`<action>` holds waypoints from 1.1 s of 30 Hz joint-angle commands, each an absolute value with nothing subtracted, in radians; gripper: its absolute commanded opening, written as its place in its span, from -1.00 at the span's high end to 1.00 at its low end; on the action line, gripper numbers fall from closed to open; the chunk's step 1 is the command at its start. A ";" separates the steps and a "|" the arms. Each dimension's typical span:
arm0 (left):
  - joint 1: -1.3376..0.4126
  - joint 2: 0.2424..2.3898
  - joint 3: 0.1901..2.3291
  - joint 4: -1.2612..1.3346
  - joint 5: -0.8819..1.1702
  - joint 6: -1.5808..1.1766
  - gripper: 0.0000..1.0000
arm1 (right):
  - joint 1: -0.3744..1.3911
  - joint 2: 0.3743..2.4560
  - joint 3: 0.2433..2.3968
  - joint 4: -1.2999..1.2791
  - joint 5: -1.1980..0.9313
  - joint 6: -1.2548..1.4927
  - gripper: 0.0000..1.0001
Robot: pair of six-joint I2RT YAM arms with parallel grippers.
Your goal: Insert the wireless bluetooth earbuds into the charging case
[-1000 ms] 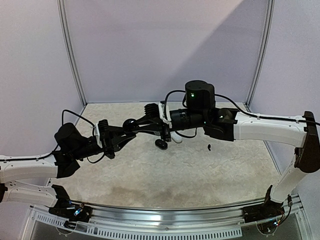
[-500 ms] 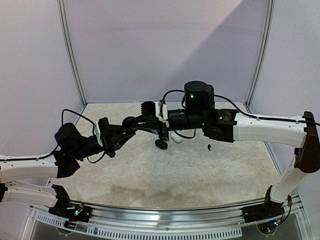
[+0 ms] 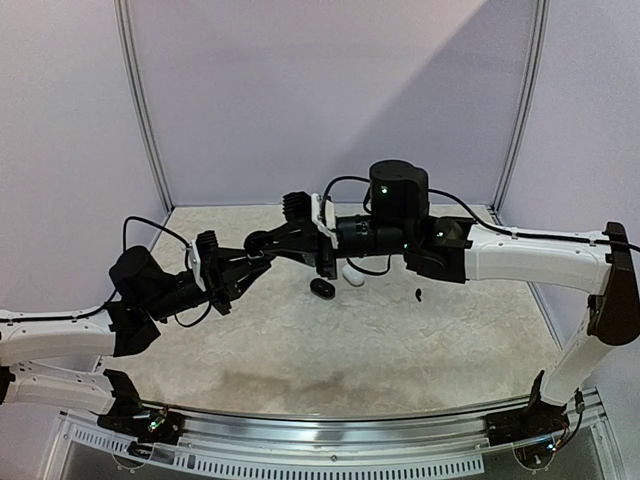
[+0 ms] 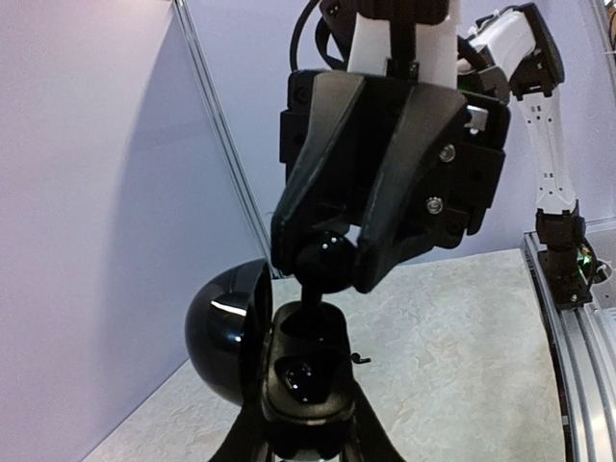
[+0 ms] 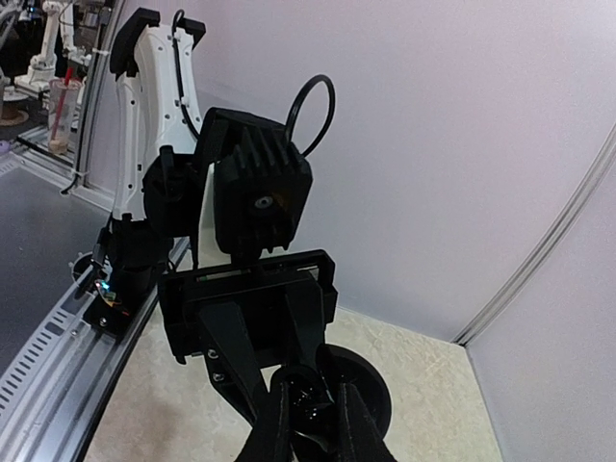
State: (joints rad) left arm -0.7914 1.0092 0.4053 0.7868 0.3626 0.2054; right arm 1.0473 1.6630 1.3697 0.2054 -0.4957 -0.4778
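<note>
Left gripper (image 4: 303, 438) clamped the open case (image 4: 300, 371); right gripper (image 5: 306, 416) pinched a bud (image 4: 325, 262) above it. Misalignment could drop the bud.

- Left gripper (image 3: 255, 250) and right gripper (image 3: 285, 240) meet tip to tip above the mat (image 3: 400, 350), and their arms form one bar across the table's middle.
- The open case (image 4: 303, 371) in the left jaws sits right under the bud (image 4: 325, 262) pinched in the right jaws. No room for a finger shows between them, and the raised lid (image 4: 223, 332) blocks one side.
- Below the right wrist, a dark oval thing (image 3: 322, 288), a white thing (image 3: 352, 272) and a loose bud (image 3: 416, 294) lie on the mat.
- Open mat runs from the arms to the near rail (image 3: 330, 425).
- The back wall (image 3: 330, 100) and the posts (image 3: 140, 110) close off the far side.
</note>
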 commanded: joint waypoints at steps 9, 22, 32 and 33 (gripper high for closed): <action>-0.813 1.000 0.414 0.782 0.409 0.204 1.00 | 0.991 1.598 1.361 0.244 -0.721 -0.332 1.00; -0.814 1.098 0.413 0.825 0.428 0.243 1.00 | 0.990 1.508 1.269 0.208 -0.750 -0.341 1.00; -0.827 1.193 0.430 0.836 0.517 0.403 1.00 | 0.990 1.446 1.126 0.213 -0.681 -0.377 1.00; -0.833 1.198 0.433 0.836 0.524 0.427 1.00 | 0.990 1.442 1.113 0.222 -0.680 -0.375 1.00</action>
